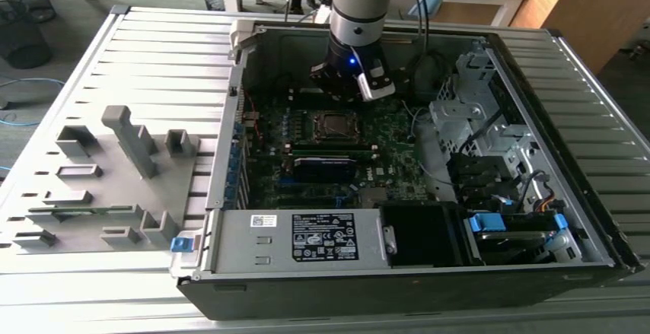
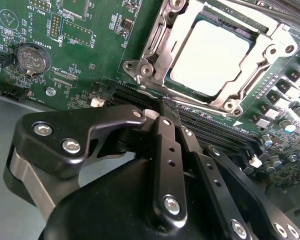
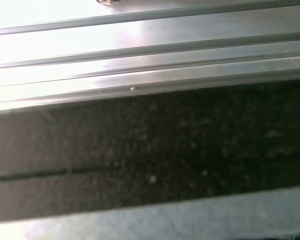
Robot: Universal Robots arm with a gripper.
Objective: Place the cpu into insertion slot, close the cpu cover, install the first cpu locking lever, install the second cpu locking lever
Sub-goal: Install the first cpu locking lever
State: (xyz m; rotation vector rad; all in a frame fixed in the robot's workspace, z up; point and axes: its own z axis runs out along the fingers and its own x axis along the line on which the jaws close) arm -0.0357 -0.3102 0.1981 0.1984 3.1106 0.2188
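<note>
The gripper [image 2: 166, 111] is low over the green motherboard [image 2: 80, 30]. Its two black fingers are pressed together with nothing between them, and their tips are just beside the socket's edge. The cpu [image 2: 210, 55] lies flat in the socket, its pale top showing through the window of the cpu cover [image 2: 160, 50], which lies down around it. In the exterior view the arm [image 1: 358, 7] reaches into the open computer case [image 1: 406, 288].

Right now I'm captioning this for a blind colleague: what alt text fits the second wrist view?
The shut black gripper hovers close over a green motherboard, where the silver cpu sits in its socket, framed by the metal cpu cover. A coin-cell battery lies farther off.
</note>
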